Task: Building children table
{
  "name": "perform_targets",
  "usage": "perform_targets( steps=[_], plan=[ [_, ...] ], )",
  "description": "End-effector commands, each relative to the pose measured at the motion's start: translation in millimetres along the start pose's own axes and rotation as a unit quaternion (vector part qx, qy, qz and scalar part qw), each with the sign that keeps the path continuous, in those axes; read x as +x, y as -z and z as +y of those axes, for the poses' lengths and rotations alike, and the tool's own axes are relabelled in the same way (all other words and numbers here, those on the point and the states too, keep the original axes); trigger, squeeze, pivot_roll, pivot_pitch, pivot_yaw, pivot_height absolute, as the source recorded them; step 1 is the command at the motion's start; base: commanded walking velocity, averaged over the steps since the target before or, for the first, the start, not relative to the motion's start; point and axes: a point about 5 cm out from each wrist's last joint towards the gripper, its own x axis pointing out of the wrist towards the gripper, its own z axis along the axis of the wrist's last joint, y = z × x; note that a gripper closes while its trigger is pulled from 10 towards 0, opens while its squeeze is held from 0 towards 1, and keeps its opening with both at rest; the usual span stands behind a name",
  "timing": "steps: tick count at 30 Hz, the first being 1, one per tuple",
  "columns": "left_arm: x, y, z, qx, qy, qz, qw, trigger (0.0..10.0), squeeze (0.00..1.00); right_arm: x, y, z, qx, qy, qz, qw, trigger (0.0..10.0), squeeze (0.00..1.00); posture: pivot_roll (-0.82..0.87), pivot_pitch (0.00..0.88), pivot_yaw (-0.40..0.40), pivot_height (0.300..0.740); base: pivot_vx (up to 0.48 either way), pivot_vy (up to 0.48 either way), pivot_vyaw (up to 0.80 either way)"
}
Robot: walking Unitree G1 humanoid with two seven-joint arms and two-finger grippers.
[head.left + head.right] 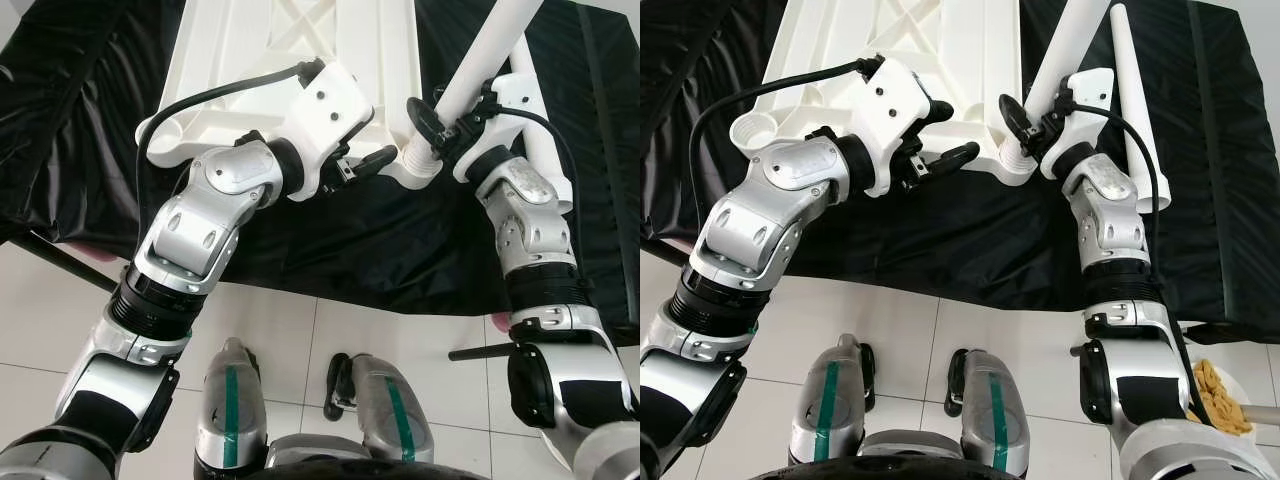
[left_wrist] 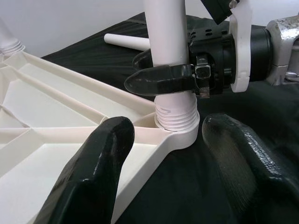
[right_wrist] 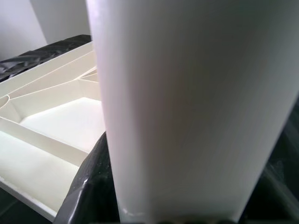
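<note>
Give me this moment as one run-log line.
right gripper: shut on table leg, threaded end in corner socket | left gripper: open beside tabletop corner | spare leg: on black cloth

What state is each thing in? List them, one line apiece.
Tabletop: upside down on the black cloth.
Leg: upright, threaded end in the corner socket.
Spare leg: lying loose on the cloth.
Right gripper: shut on leg.
Left gripper: open, beside the socket.
</note>
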Motion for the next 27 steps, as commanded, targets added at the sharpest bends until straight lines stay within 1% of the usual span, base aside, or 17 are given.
perform_targets(
  steps=[1,5,10,12,13,16,17,19,20,21,22,23,25,26,27],
  plan=[
    [0.4,-4.3,0.6,0.002,-0.003,-0.006,1.0,10.0,0.0,-13.2,39.0,-6.9,0.015,0.065,0.092,0.994,0.0,0.0,0.08,0.092,-0.05,0.74,0.0,0.0,0.0],
    [0.5,-4.2,0.5,0.003,-0.003,-0.006,1.0,10.0,0.0,-11.5,39.9,-0.1,0.02,0.06,0.092,0.994,0.0,0.0,0.08,0.09,-0.051,0.74,0.0,0.0,0.0],
    [0.9,-4.5,0.5,0.004,-0.003,-0.006,1.0,10.0,0.0,-11.3,38.0,6.3,0.021,0.024,0.084,0.996,0.0,0.0,0.08,0.088,-0.053,0.74,0.0,0.0,0.0],
    [1.0,-4.6,0.4,0.004,-0.003,-0.006,1.0,10.0,0.0,-13.1,34.3,13.1,0.01,-0.02,0.071,0.997,0.0,0.0,0.08,0.086,-0.053,0.74,0.0,0.0,0.0],
    [1.0,-4.6,0.4,0.004,-0.003,-0.006,1.0,10.0,0.0,-13.1,34.3,13.1,0.01,-0.02,0.071,0.997,0.0,0.0,0.08,0.086,-0.053,0.74,0.0,0.0,0.0],
    [0.8,-4.7,0.4,0.004,-0.003,-0.007,1.0,10.0,0.0,-18.7,25.0,25.2,-0.008,-0.105,0.035,0.994,0.0,0.0,0.08,0.084,-0.053,0.74,0.0,0.0,0.0],
    [0.8,-4.7,0.4,0.004,-0.003,-0.007,1.0,10.0,0.0,-18.7,25.0,25.2,-0.008,-0.105,0.035,0.994,0.0,0.0,0.08,0.084,-0.053,0.74,0.0,0.0,0.0],
    [0.6,-4.7,0.4,0.005,-0.003,-0.007,1.0,10.0,0.0,-23.2,20.3,29.6,-0.011,-0.149,0.022,0.989,0.0,0.0,0.08,0.084,-0.051,0.74,0.0,0.0,0.0],
    [0.7,-4.9,0.5,0.005,-0.003,-0.007,1.0,10.0,0.0,-26.7,17.0,30.3,-0.007,-0.178,0.017,0.984,0.0,0.0,0.08,0.084,-0.05,0.74,0.0,0.0,0.0],
    [0.7,-5.1,0.6,0.005,-0.003,-0.007,1.0,10.0,0.0,-29.1,14.9,30.4,-0.005,-0.196,0.015,0.98,0.0,0.0,0.08,0.085,-0.049,0.74,0.0,0.0,0.0],
    [0.7,-5.1,0.6,0.005,-0.003,-0.007,1.0,10.0,0.0,-29.1,14.9,30.4,-0.005,-0.196,0.015,0.98,0.0,0.0,0.08,0.085,-0.049,0.74,0.0,0.0,0.0],
    [0.7,-5.2,0.7,0.005,-0.003,-0.007,1.0,10.0,0.0,-33.3,12.4,28.6,0.002,-0.225,0.014,0.974,0.0,0.0,0.08,0.086,-0.046,0.74,0.0,0.0,0.0],
    [0.4,-5.3,0.9,0.006,-0.002,-0.007,1.0,10.0,0.0,-39.4,9.7,24.8,0.011,-0.264,0.019,0.964,0.0,0.0,0.08,0.088,-0.044,0.74,0.0,0.0,0.0],
    [0.4,-5.3,0.9,0.006,-0.002,-0.007,1.0,10.0,0.0,-39.4,9.7,24.8,0.011,-0.264,0.019,0.964,0.0,0.0,0.08,0.088,-0.044,0.74,0.0,0.0,0.0],
    [0.2,-5.4,1.1,0.006,-0.002,-0.007,1.0,10.0,0.0,-41.7,8.9,23.4,0.013,-0.278,0.023,0.96,0.0,0.0,0.08,0.088,-0.043,0.74,0.0,0.0,0.0]
  ],
)
